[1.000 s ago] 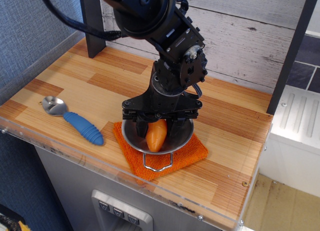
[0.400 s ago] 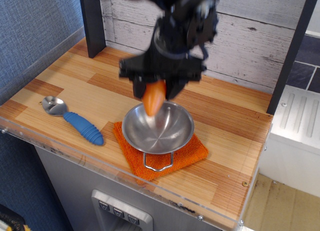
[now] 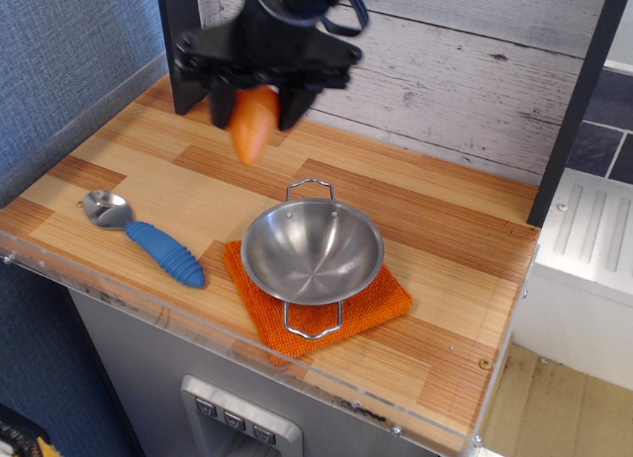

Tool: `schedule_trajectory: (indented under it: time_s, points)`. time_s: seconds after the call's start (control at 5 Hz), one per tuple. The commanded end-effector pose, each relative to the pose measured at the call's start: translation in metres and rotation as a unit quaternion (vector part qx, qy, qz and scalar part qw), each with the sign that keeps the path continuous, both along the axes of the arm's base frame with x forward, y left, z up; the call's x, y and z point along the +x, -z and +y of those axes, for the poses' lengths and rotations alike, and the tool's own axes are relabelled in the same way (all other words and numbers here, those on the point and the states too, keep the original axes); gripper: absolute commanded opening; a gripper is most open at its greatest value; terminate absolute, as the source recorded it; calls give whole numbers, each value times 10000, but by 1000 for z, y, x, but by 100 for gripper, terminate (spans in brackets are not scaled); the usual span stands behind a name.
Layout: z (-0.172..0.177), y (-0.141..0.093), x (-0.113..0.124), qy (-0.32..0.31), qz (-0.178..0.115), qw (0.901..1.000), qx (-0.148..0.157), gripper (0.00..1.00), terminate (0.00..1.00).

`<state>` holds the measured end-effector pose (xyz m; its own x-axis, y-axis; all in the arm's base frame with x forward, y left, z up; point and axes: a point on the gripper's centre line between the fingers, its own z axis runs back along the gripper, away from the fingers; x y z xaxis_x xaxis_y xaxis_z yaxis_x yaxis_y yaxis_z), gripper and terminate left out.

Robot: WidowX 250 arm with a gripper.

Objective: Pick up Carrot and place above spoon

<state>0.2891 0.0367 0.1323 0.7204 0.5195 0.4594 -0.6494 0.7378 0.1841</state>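
Note:
My gripper is shut on the orange carrot and holds it in the air, point down, over the back left of the counter. The spoon, with a silver bowl and a ribbed blue handle, lies flat near the front left edge, below and left of the carrot. The carrot's top is hidden between the black fingers.
A steel bowl with wire handles sits on an orange woven mat at the front middle. A dark post stands at the back left by the plank wall. The counter has a clear raised front rim.
My gripper has lifted the carrot out of the steel bowl and carried it up and to the left, toward the back left of the counter. The bowl now stands empty.

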Motion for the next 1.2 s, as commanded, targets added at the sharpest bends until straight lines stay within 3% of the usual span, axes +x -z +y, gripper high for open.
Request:
schedule_trajectory:
  time_s: [0.0, 0.4, 1.0]
  points:
    - [55, -4, 9, -320, -424, 9984, -178, 0, 0]
    - [104, 36, 15, -631, -387, 9972, -146, 0, 0]
    - [140, 65, 30, -841, -350, 9958, -81, 0, 0]
